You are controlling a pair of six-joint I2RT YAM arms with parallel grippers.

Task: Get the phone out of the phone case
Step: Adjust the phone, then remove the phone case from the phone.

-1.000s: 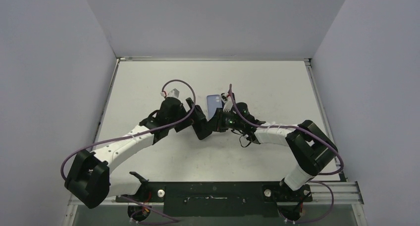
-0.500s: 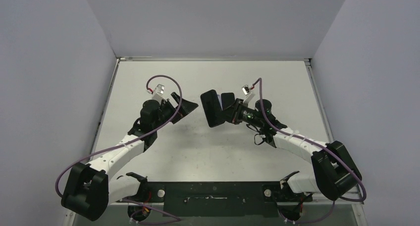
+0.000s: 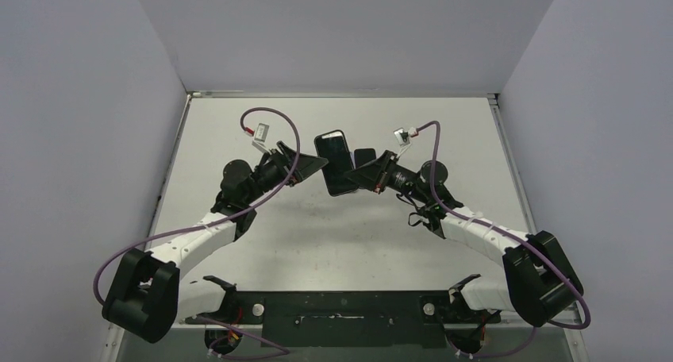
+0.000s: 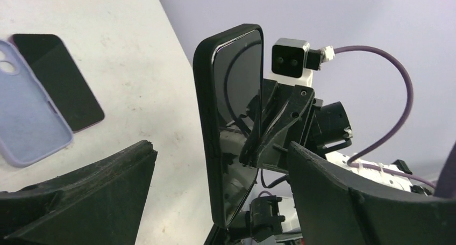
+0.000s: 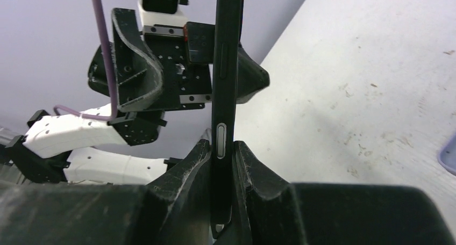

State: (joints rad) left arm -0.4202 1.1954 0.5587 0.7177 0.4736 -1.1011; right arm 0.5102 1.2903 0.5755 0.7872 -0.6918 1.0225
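currently, glossy black-cased phone [image 3: 335, 163] is pinched edgewise by right gripper [image 5: 220, 164]; left gripper [image 3: 306, 165] is spread empty; stiff, slippery; case's long edge judged best hold.

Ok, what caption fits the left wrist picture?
The right hand holds a black-cased phone up before the open left hand; a lilac case lies nearby.

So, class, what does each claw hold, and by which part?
The right claw pinches the black-cased phone across its front and back, at a long edge. The left claw stands open, holding nothing.
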